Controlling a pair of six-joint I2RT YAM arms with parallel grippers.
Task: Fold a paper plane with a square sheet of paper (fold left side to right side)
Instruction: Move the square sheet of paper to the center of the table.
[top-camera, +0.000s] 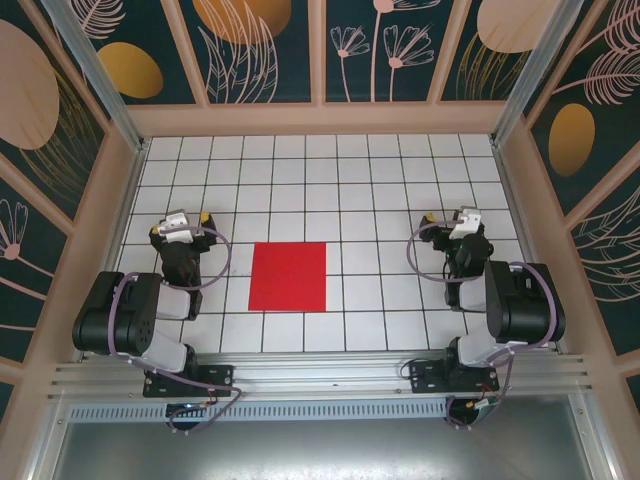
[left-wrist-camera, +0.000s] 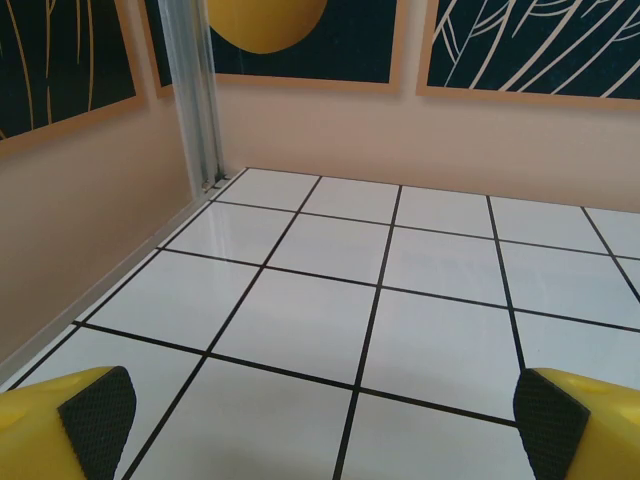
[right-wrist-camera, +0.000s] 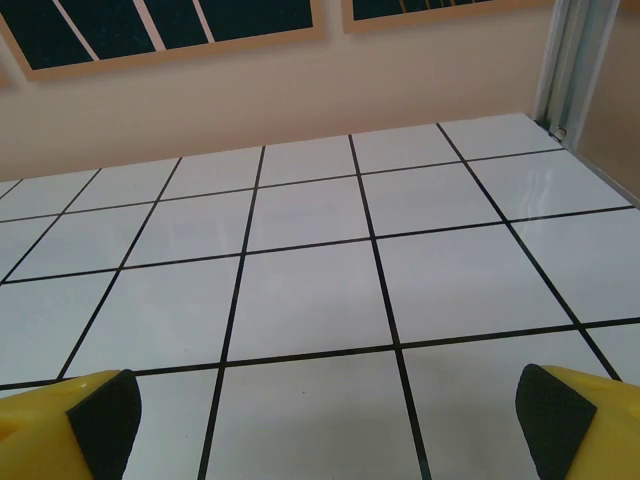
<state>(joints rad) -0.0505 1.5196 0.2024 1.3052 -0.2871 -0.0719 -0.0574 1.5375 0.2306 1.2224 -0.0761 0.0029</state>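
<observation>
The square sheet of paper (top-camera: 289, 276) looks as if it will weigh next to nothing and have almost no stiffness. It is thin stock that should bend at a touch, slide readily over the glossy tiled table (top-camera: 400, 190), and crease or tear if pinched hard or dragged. Lying dead flat, it offers no raised lip, so the likely way in is at an edge or corner. Given the left-to-right fold, the sheet's left side is the sensible place, with one finger worked under the margin while the other arm pins the opposite side against sliding; a grab at the middle would probably only crumple it. It is a plain bright red square, unmarked, with no crease visible and its edges running nearly parallel to the table's black grid lines. It lies flat near the middle of the table, slightly toward the near edge. The left gripper (top-camera: 180, 228) hangs over the table's left part and the right gripper (top-camera: 462, 225) over its right part, both well apart from the sheet, each with its jaws spread wide and nothing between the black pads (left-wrist-camera: 97, 410).
</observation>
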